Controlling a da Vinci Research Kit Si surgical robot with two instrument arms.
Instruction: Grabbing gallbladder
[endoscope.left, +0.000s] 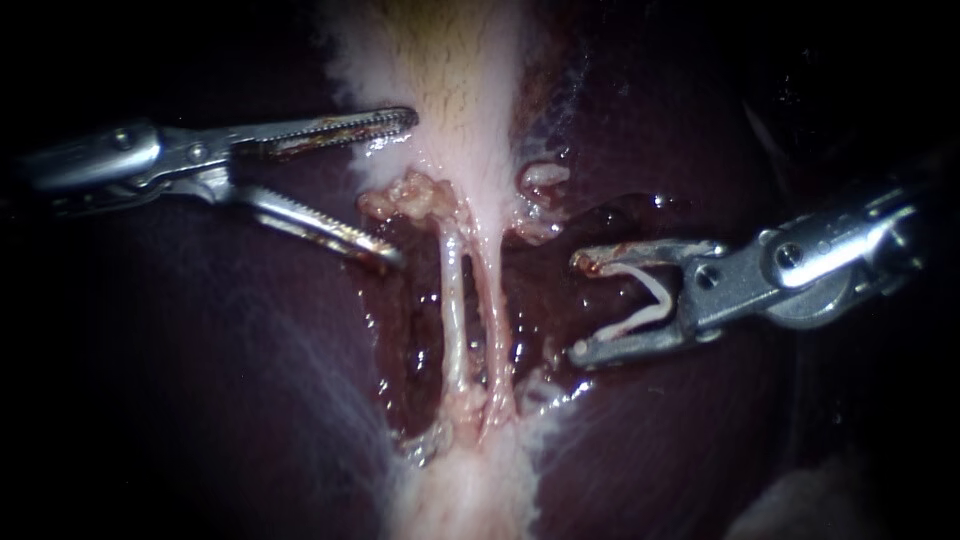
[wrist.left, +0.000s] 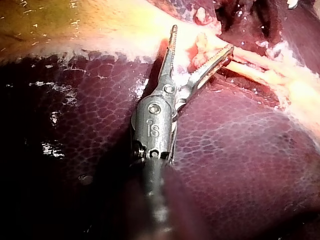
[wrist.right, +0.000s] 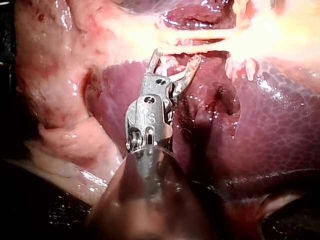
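The pale gallbladder (endoscope.left: 450, 90) hangs down the middle and narrows into two thin tubes (endoscope.left: 455, 310) that run over the dark liver (endoscope.left: 200, 350). My left instrument (endoscope.left: 400, 190) has serrated jaws, spread wide at the gallbladder's lower left edge. Its upper jaw lies against the pale tissue; its lower jaw rests near crumbly fat (endoscope.left: 410, 195). In the left wrist view these jaws (wrist.left: 202, 39) straddle the fat beside the yellowish gallbladder (wrist.left: 75, 25). My right instrument (endoscope.left: 580, 307) stands right of the tubes, apart from them, jaws wide with a white clip (endoscope.left: 645, 300) seated between them.
Wet, raw red liver bed (endoscope.left: 420, 340) surrounds the tubes. A small pale lump (endoscope.left: 545, 178) sits right of the gallbladder neck. In the right wrist view my right instrument (wrist.right: 177, 54) points at the tubes (wrist.right: 200, 45), with glistening pink tissue (wrist.right: 55, 100) beside its shaft.
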